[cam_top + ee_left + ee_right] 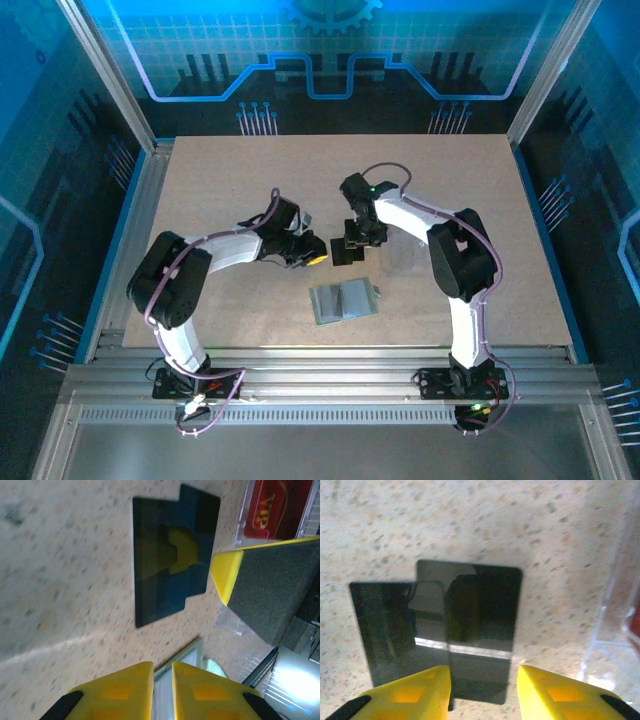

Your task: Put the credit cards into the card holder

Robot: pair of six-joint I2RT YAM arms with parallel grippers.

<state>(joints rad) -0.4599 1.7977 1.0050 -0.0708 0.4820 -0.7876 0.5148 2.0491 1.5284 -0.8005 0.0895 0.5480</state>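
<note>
the black card (470, 620) lies flat on the speckled table (250, 180) near its middle, between the 2 grippers. in the right wrist view it partly overlaps a second dark glossy rectangle (380, 625) of about the same size, offset to one side. i cannot tell whether that is another card. in the left wrist view the black card (170, 555) reflects a yellow fingertip.

the right gripper (484, 672) hangs over one short edge of the black card. its yellow fingers (420, 690) are spread, one to each side of that edge, and nothing is pinched between them. from above, the right gripper (352, 240) sits right at the card (350, 257).

the left gripper (162, 667) has its fingers drawn almost together, with only a thin slit left and nothing in it. it sits just short of the black card without touching it. from above, the left gripper (316, 257) is just beside the card, on the side opposite the right arm.

the red card (267, 510), with gold lettering, shows through a clear plastic sleeve (229, 622) just beyond the black card. one foam-padded finger (265, 590) of the right gripper stands in front of that sleeve.

the card holder (345, 300) — pale grey-green, flat — lies on the table nearer the arm bases than both grippers, close to the black card but apart from it.
</note>
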